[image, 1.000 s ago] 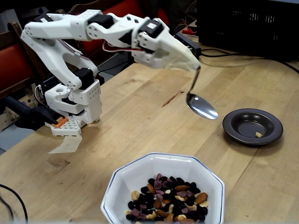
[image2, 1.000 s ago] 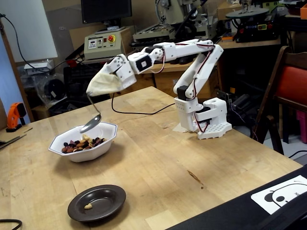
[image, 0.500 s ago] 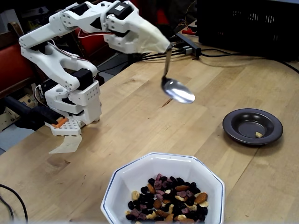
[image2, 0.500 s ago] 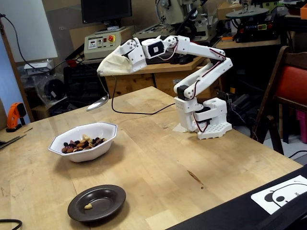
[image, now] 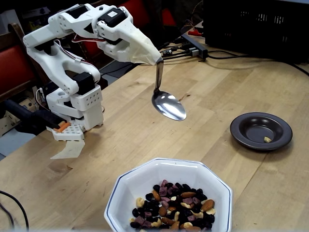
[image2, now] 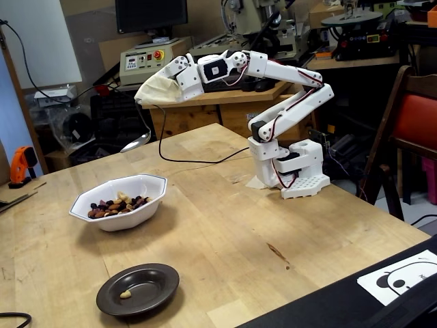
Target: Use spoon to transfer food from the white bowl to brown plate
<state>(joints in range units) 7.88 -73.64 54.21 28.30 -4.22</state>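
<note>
The spoon [image: 169,106] is shiny silver, and its handle is set in my white gripper tip [image: 157,59]. It hangs bowl-down in the air above the bare table and looks empty. It also shows in the other fixed view [image2: 136,143], below the gripper [image2: 141,102]. The white bowl [image: 145,170] stands at the near edge, below the spoon, with the food [image: 174,208] of nuts and raisins inside. The brown plate [image: 241,130] lies to the right and holds one pale nut piece [image: 267,139]. In the other fixed view the bowl [image2: 130,217], food [image2: 116,203] and plate [image2: 109,301] lie at the left.
The arm's white base [image: 77,106] is clamped at the table's left edge in one fixed view. A black crate [image: 256,24] and cables [image: 193,48] lie at the back. A panda sheet [image2: 410,273] and a red chair [image2: 413,116] are at the right in the other.
</note>
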